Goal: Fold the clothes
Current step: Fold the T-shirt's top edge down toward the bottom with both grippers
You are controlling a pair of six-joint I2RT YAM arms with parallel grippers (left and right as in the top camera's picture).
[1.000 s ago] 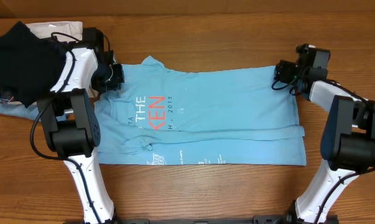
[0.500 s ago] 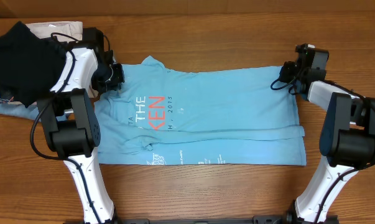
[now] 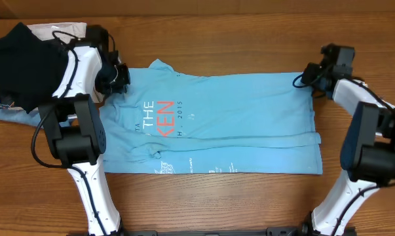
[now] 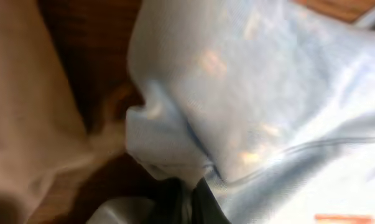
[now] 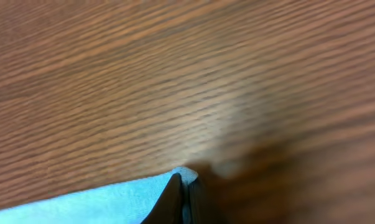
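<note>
Right end effector (image 3: 304, 77) newly on T-shirt (image 3: 236, 111)

T-shirt (image 3: 236, 118) lies on table (image 3: 217, 39), another garment (image 3: 23, 62) at its left.

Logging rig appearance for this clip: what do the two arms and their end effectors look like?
Both match. The left arm and right arm have glossy white link shells between bulky matte-black joint housings. Thin black cables loop loosely beside the links. The left end effector and right end effector are black, with dark tapering fingers. No markings are readable.
</note>
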